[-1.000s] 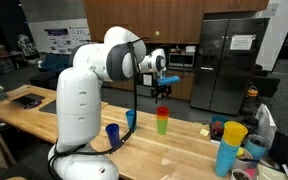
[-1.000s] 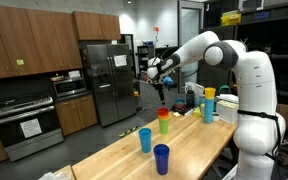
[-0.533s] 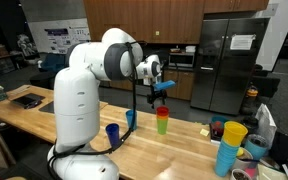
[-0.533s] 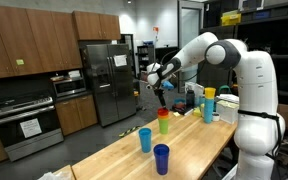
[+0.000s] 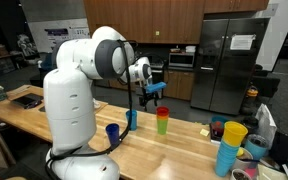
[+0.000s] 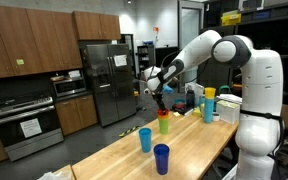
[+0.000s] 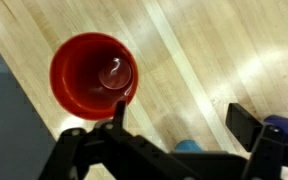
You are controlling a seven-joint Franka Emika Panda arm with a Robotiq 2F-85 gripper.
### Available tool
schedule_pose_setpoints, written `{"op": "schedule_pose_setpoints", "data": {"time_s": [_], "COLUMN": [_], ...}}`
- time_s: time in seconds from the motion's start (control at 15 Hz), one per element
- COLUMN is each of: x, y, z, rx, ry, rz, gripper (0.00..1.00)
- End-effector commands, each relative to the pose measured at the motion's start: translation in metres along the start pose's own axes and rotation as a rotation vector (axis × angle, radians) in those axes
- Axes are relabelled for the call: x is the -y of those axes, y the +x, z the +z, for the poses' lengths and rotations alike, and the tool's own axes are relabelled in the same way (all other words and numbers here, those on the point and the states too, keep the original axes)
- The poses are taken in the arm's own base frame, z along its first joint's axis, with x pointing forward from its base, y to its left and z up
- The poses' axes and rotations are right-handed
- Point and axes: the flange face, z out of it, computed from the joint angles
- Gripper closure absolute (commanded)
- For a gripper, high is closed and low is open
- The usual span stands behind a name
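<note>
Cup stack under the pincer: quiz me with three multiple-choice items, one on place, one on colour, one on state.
1. The cup stack stands:
A on the floor
B on the wooden table
C on the stove

2. Its top cup is:
A blue
B yellow
C red

3. The pincer is:
A open and empty
B shut on a cup
C shut and empty

Answers:
1 B, both exterior views show the stack's base on the wood.
2 C, the wrist view looks straight down into a red cup.
3 A, the fingers stand apart with only table between them.
</note>
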Motion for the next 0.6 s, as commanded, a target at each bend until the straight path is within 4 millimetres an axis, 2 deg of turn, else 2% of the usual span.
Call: {"op": "schedule_pose_setpoints", "data": {"time_s": [0.0, 0.53], "x": [0.021, 0.039], "y": [-0.004, 0.018], "z": [-0.006, 0.008], "rx": [0.005, 0.016], "ry": [-0.041, -0.051], "rz": [-0.046, -0.107], "gripper": [0.00, 0.00]}}
